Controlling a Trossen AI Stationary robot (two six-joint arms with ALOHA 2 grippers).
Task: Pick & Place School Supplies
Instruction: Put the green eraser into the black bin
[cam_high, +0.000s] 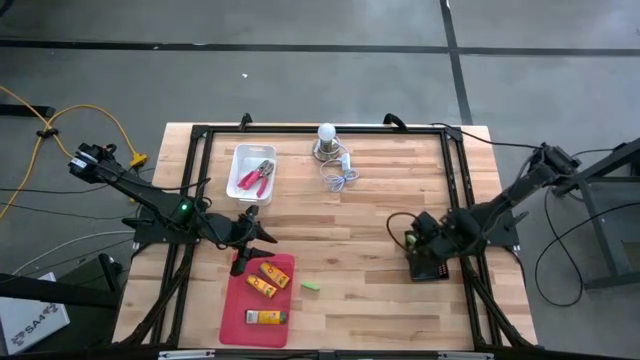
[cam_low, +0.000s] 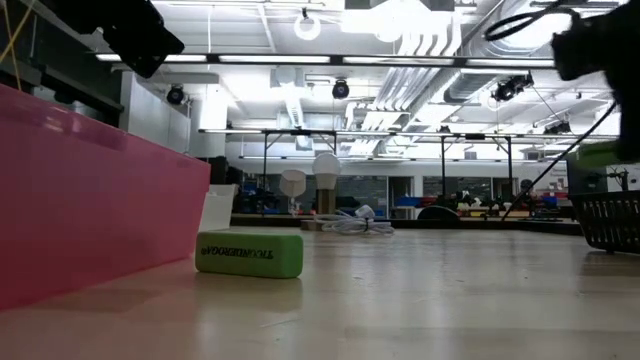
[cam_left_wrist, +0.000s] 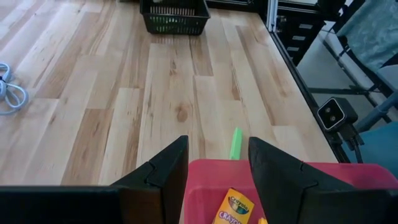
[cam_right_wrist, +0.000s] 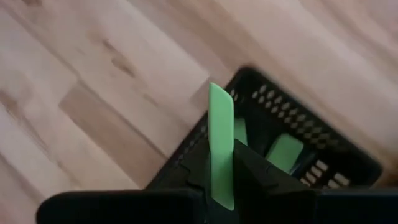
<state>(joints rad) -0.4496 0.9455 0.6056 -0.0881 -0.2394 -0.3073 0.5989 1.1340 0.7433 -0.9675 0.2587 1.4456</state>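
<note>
Holding a green stick (cam_right_wrist: 221, 146) pinched upright, the right gripper (cam_right_wrist: 221, 180) hangs over the black basket (cam_right_wrist: 298, 155) — centre it past the rim, then release. Left gripper (cam_left_wrist: 217, 165), jaws parted and empty, waits over the red tray (cam_left_wrist: 348, 186).

Three crayon boxes (cam_high: 268, 283) (orange-yellow), two pliers (cam_high: 257, 177).

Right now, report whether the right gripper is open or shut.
Shut: the right gripper pinches a green eraser between its fingers, above the black basket.

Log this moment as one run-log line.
left claw: open above red plastic tray | right claw: shut on flat light-green eraser, over black mesh basket
</note>
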